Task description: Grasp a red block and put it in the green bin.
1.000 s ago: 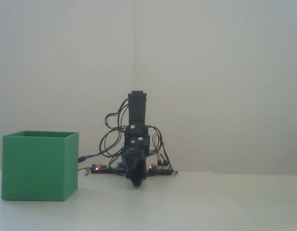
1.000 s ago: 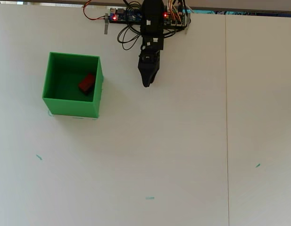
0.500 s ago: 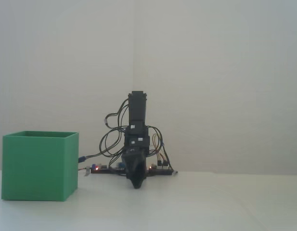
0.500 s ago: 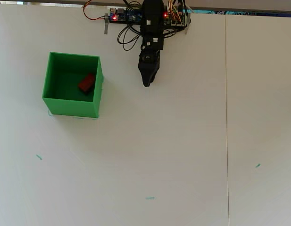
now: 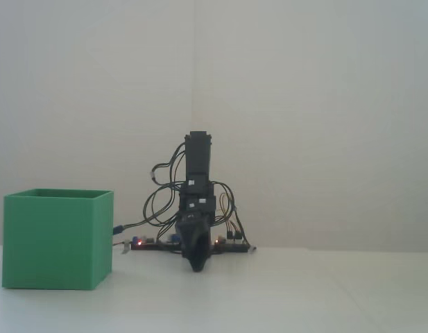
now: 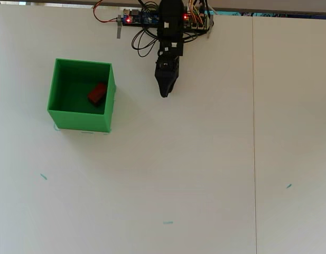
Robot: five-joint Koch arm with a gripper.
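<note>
Overhead view: nothing has visibly moved since half a second earlier; arm, bin and block sit where they were. One green bin [image 6: 81, 95] stands on the white table [image 6: 178, 174], left of centre toward the far side. One red block [image 6: 97, 93] lies inside it, on the floor near the right wall, turned at a slant. The single black arm [image 6: 169, 32] reaches from its base at the far edge toward the near side, and its gripper [image 6: 164, 93] points at the table to the right of the bin, apart from it. The jaws come together to one narrow tip with nothing between them. The block is left of the gripper, with the bin's right wall between the two. A strip of circuit boards [image 6: 152, 18] with red lights and looped wires lies at the arm's base.

Fixed view, from table height facing the arm: again unchanged from the earlier frame. The bin [image 5: 57, 239] stands at the left; its walls hide the block. The gripper [image 5: 196, 266] hangs tip-down just above the table, right of the bin, empty, its jaws overlapping from this side.
</note>
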